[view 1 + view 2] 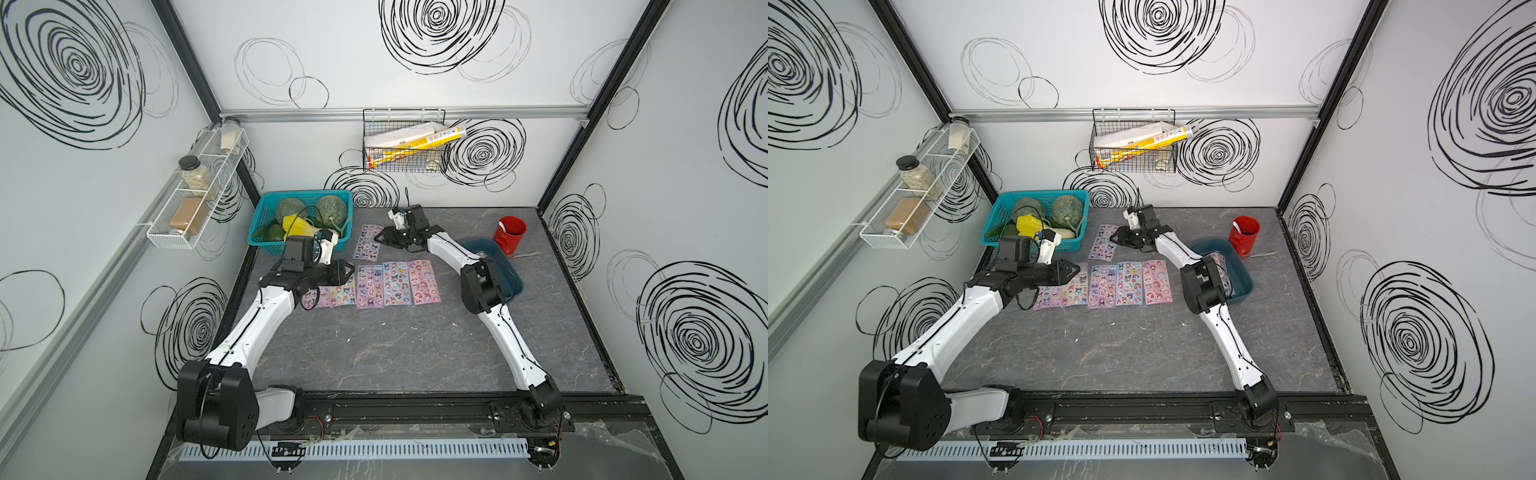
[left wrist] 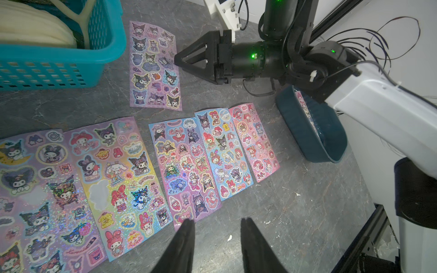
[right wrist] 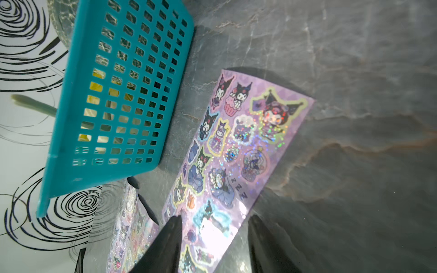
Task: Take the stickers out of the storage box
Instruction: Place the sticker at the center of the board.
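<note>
**Inspector:** How many stickers [image 1: 397, 282] are showing?

**Assistant:** Seven. Six are lying flat on the table [image 1: 415, 353]. Five of them are sitting in one row, side by side with edges touching or overlapping. A sixth, the lilac sheet [image 3: 236, 153], is lying apart behind the row, just beside the basket [image 1: 305, 193]. The seventh sheet [image 2: 300, 100] is leaning inside the storage box [image 2: 307, 137]. Whether more are lying under it, I cannot tell.

**Inspector:** Where is the box?

**Assistant:** It is sitting on the table to the right of the row, partly hidden under the right arm.

**Inspector:** And the two grippers?

**Assistant:** The right gripper [image 3: 215, 218] is reaching to the lilac sheet's edge. Its jaws are standing apart and gripping nothing. Whether a finger is touching the sheet, I cannot tell. The left gripper [image 2: 217, 222] is hovering over the left part of the row, its jaws moderately apart with nothing between them.

**Inspector:** Other items?

**Assistant:** One basket, holding produce, and one red cup [image 1: 510, 235] behind the box.
</note>
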